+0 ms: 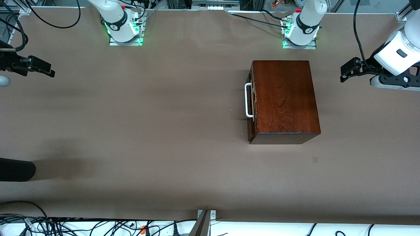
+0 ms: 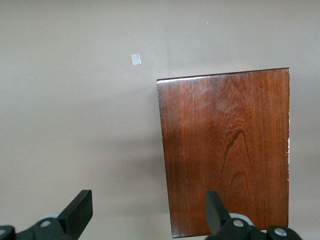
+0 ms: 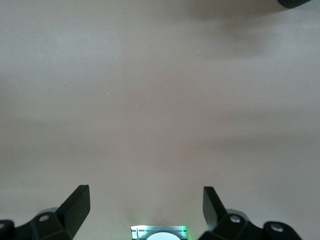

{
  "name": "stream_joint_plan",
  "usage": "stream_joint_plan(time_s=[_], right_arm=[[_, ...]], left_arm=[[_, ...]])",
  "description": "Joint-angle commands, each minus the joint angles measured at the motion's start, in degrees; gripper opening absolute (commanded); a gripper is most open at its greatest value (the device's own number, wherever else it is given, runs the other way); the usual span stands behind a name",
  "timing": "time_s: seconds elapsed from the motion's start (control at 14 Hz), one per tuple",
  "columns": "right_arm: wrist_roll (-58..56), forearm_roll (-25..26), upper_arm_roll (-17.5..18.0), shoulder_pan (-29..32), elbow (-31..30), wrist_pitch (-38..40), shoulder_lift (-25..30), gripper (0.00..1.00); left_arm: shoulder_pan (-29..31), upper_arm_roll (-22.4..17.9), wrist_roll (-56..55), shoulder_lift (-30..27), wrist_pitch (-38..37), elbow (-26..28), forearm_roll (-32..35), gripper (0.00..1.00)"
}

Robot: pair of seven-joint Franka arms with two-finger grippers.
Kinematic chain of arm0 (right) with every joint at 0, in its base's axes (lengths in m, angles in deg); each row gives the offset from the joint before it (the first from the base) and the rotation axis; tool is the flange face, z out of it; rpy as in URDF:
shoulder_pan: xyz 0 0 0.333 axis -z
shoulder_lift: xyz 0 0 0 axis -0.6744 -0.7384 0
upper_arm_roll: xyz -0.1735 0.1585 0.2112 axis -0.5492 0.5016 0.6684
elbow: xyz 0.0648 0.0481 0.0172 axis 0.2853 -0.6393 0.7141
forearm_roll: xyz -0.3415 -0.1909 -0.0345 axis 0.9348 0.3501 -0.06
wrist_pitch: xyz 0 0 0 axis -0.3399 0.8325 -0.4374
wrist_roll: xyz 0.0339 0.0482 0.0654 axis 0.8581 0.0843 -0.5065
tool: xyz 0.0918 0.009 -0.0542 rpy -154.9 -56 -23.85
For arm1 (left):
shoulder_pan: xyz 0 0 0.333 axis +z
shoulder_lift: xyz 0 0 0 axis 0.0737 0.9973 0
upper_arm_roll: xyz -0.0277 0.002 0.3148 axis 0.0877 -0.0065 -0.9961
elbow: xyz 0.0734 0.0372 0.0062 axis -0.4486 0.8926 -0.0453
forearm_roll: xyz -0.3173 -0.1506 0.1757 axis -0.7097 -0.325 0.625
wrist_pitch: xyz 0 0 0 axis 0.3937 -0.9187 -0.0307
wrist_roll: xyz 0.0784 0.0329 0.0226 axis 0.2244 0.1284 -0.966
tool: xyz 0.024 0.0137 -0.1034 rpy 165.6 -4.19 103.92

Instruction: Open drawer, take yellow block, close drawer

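**Drawer shut, both grippers wide and waiting**

The cabinet (image 1: 284,98) is a glossy, dark reddish-brown wooden box with clear grain on its top, standing on the brown table (image 1: 131,131) toward the left arm's end. Its drawer (image 1: 252,105) sits pushed in, the front flush with the box, and the white U-shaped handle (image 1: 248,100) faces the right arm's end. No yellow block shows anywhere.

The left gripper (image 1: 348,70) hangs in the air beside the cabinet, over the table top, fingers (image 2: 80,212) spread wide and holding nothing; in its wrist view the cabinet top (image 2: 225,150) lies ahead of the fingertips. The right gripper (image 1: 41,68) waits over bare table at its own end, well apart from the handle, fingers (image 3: 77,207) also wide and empty.
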Motion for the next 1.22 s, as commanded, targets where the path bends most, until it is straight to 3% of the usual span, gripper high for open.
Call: stream_joint_plan(time_s=[0.0, 0.93, 1.15], right_arm=[[0.0, -0.1, 0.0, -0.2, 0.9, 0.8, -0.1, 1.00], [-0.1, -0.1, 0.0, -0.6, 1.0, 0.8, -0.1, 1.00], [-0.1, -0.1, 0.0, -0.6, 1.2, 0.8, -0.2, 1.00]], left_arm=[[-0.3, -0.2, 1.2, -0.5, -0.4, -0.4, -0.4, 1.00], [-0.5, 0.0, -1.4, -0.5, -0.9, -2.5, -1.3, 1.00], [-0.8, 6.6, -11.6, 0.1, -0.6, -2.7, -2.2, 1.00]])
